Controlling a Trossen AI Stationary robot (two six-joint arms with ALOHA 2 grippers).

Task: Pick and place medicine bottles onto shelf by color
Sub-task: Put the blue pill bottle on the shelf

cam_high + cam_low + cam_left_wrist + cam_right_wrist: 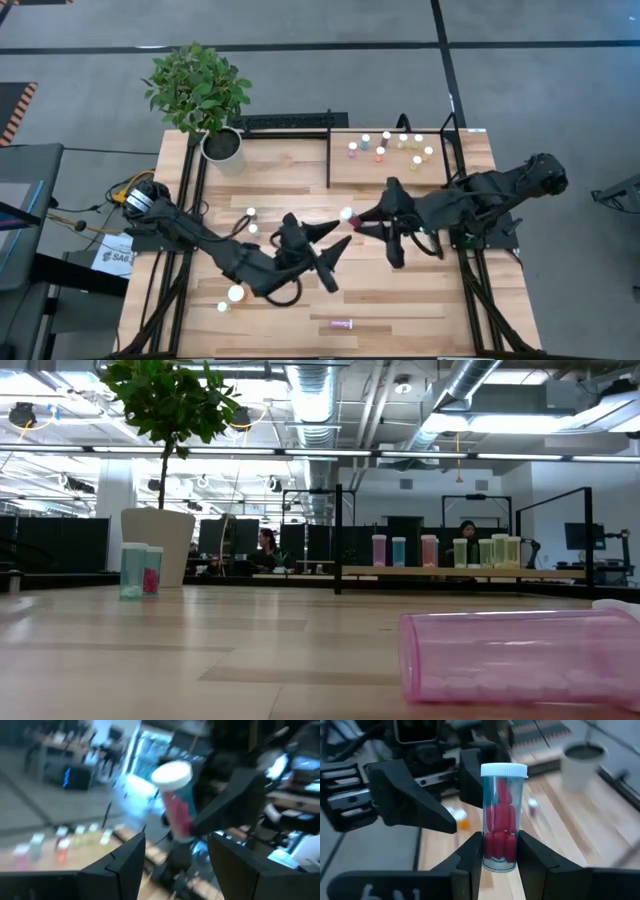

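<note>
Your right gripper (pixel 499 854) pinches a red-filled bottle (pixel 500 817) at table centre; your left gripper (pixel 175 855) faces it, jaws spread. Several bottles stand on the shelf (pixel 345 172) at one o'clock; others remain at seven.

An open office lies behind the worktop (pixel 200 640): silver ceiling ducts (pixel 470 385), strip lights (pixel 300 453), dark partitions (pixel 60 545), seated people (pixel 266 547), and grey floor (pixel 300 20) marked by black lines.
</note>
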